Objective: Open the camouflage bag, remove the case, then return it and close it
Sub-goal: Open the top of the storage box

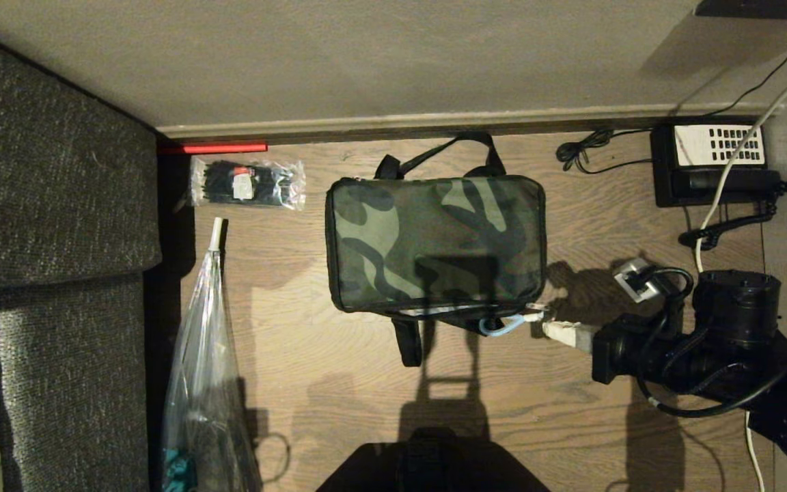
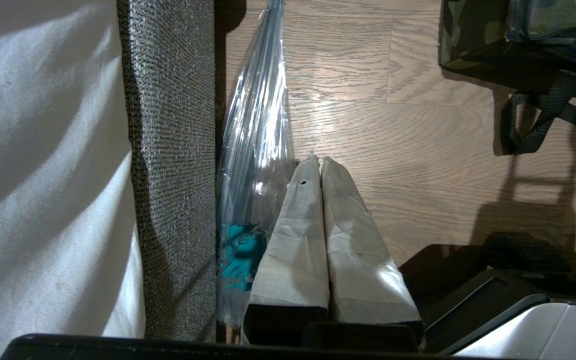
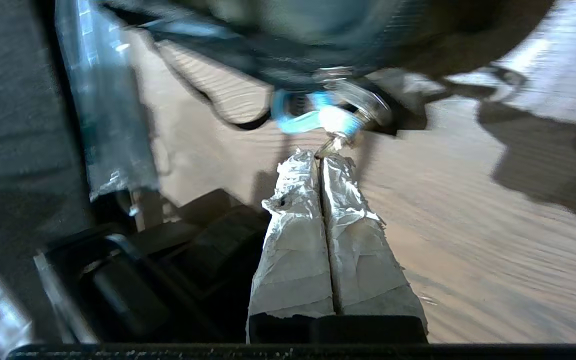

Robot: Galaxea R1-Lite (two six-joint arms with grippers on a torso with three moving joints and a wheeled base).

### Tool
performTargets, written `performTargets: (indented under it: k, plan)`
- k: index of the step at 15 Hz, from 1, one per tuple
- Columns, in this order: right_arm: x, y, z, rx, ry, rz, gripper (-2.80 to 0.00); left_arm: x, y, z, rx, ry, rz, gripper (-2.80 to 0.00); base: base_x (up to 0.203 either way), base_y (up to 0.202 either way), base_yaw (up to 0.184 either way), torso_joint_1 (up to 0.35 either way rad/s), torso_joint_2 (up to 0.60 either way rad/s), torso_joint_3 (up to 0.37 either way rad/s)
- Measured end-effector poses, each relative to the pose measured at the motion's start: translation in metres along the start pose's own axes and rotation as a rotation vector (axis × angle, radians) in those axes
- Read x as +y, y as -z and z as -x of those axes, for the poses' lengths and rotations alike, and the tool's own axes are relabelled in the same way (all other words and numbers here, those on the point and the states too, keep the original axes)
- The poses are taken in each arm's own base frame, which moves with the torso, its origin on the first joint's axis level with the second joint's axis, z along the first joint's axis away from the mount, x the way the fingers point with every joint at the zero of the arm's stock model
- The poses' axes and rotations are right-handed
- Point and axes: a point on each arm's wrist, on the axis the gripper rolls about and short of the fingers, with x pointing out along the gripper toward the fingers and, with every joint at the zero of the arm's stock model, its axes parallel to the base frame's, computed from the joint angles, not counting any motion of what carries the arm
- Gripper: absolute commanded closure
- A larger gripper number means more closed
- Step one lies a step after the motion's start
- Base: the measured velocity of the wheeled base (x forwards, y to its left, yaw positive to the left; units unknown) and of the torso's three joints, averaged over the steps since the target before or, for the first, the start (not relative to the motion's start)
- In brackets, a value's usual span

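Nearest, at the left beside the grey sofa (image 2: 173, 150), the left gripper (image 2: 318, 162) hangs parked with its taped jaws pressed together on nothing, just by a folded clear plastic umbrella (image 2: 255, 125) that lies along the sofa's edge, well out of the working arm's way; a little farther in and to the right, the right gripper (image 1: 537, 316) reaches in low over the wooden floor (image 1: 339, 396) towards the bag's near right corner, its jaws pinched shut, and the right wrist view suggests they nip a small metal ring tied to the light-blue zipper pull loop (image 3: 313, 115), though motion blur leaves the hold itself uncertain; that low, sideways approach suits dragging the zipper along the near edge, which is probably the step in hand; the camouflage bag (image 1: 434, 239) lies flat in the middle of the floor, camouflage top up and lid down, so the case cannot be seen and is presumably inside; its black straps (image 1: 445, 147) trail at the far and near sides; farther off, a small clear packet of black ties (image 1: 246, 182) sits at the far left and a black telephone (image 1: 711, 164) at the far right against the skirting, both well apart from the bag.
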Motion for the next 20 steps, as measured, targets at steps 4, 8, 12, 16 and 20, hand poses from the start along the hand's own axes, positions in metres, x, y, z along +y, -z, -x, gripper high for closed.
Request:
performTargets:
  k: [4,8,12,16,20]
  plan:
    - [-0.013,-0.003,0.006,-0.015,0.051,0.044,0.0,0.0,0.0,0.0,0.0,0.0,0.0,0.0,0.0,0.0,0.0,0.0,0.0,0.0]
    - [-0.015,-0.003,0.007,-0.018,0.059,0.044,0.0,0.0,0.0,0.0,0.0,0.0,0.0,0.0,0.0,0.0,0.0,0.0,0.0,0.0]
    - [-0.024,-0.002,0.012,-0.004,0.085,0.086,0.0,0.0,0.0,0.0,0.0,0.001,0.0,0.0,0.0,0.0,0.0,0.0,0.0,0.0]
    - [-0.033,0.001,0.014,0.009,0.086,0.101,-2.8,0.0,0.0,0.0,0.0,0.001,0.0,0.0,0.0,0.0,0.0,0.0,0.0,0.0]
    - [-0.034,0.002,0.013,0.009,0.085,0.103,-2.8,0.0,0.0,0.0,-0.001,0.001,0.0,0.0,0.0,0.0,0.0,0.0,0.0,0.0]
